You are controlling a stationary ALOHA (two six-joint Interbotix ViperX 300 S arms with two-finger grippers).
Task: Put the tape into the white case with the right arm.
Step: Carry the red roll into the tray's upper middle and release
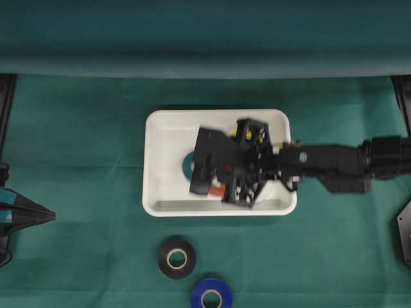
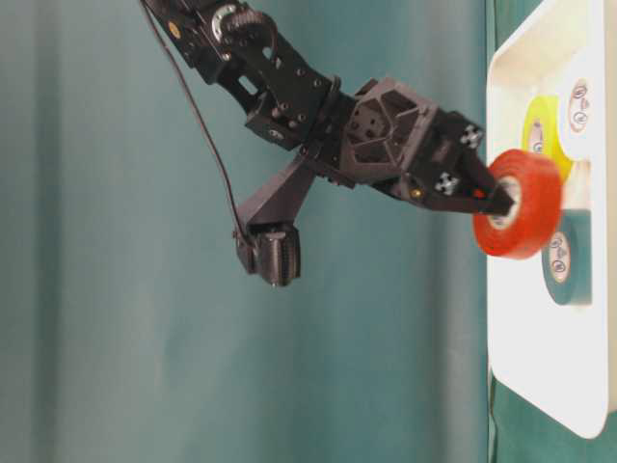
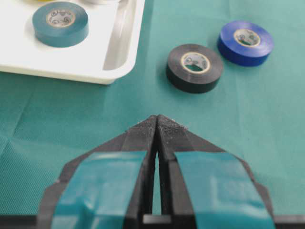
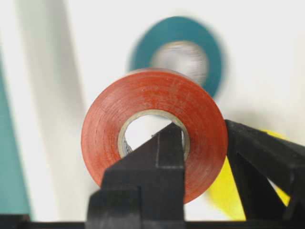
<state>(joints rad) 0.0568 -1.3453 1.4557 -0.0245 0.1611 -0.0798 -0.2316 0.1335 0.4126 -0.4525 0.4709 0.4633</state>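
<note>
My right gripper (image 4: 202, 138) is shut on a red tape roll (image 4: 147, 100), with one finger through its core and the other outside its wall. The roll (image 2: 525, 207) hangs flat just above the floor of the white case (image 2: 521, 328). From overhead the right gripper (image 1: 215, 186) covers the case's (image 1: 154, 128) middle and only a sliver of the red tape (image 1: 217, 190) shows. A teal roll (image 1: 187, 165) lies flat in the case, and a yellow roll (image 2: 540, 121) and a white roll (image 2: 581, 106) lie there too. My left gripper (image 3: 157, 119) is shut and holds nothing.
A black roll (image 1: 176, 258) and a blue roll (image 1: 211, 297) lie on the green cloth in front of the case. The left gripper (image 1: 48, 217) rests at the table's left edge, well away from the case. A green curtain closes the back.
</note>
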